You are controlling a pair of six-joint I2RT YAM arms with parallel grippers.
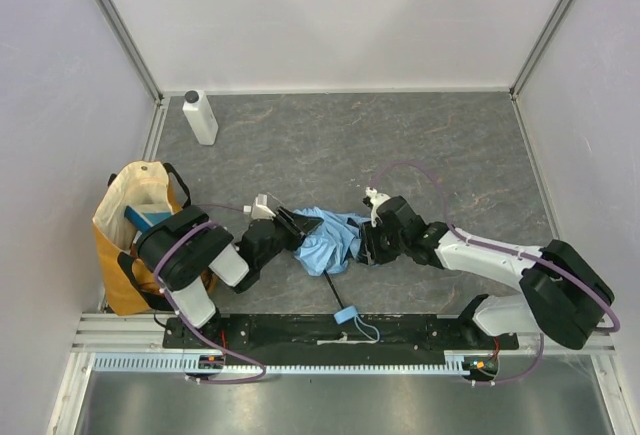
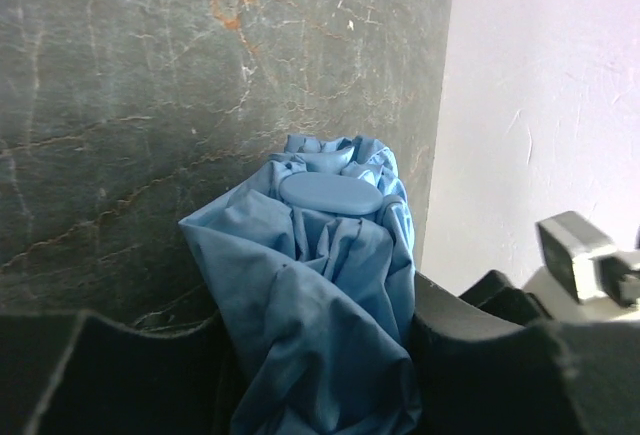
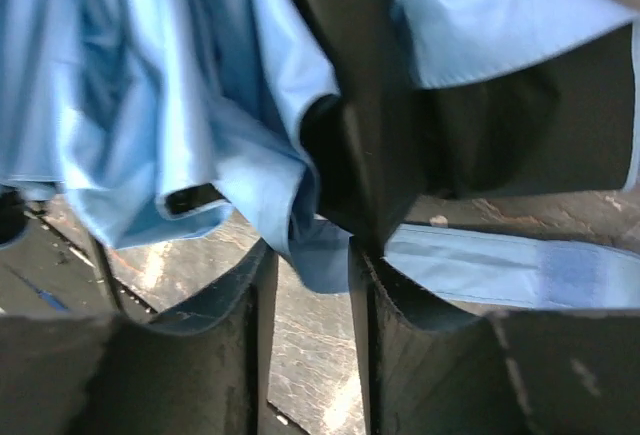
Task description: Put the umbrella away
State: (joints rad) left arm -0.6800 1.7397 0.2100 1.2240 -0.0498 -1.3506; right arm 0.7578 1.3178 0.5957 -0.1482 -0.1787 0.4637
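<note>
Left jaws gripping umbrella [image 2: 310, 305], right jaws alongside

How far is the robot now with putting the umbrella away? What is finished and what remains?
Done: the umbrella is collapsed, its canopy bunched on the table. In hand: the left fingers clamp the bundle; the right fingers sit at the loose fabric near the unfastened strap. Left: fasten the strap, then probably stow it in the tote bag, which it has not reached.
</note>
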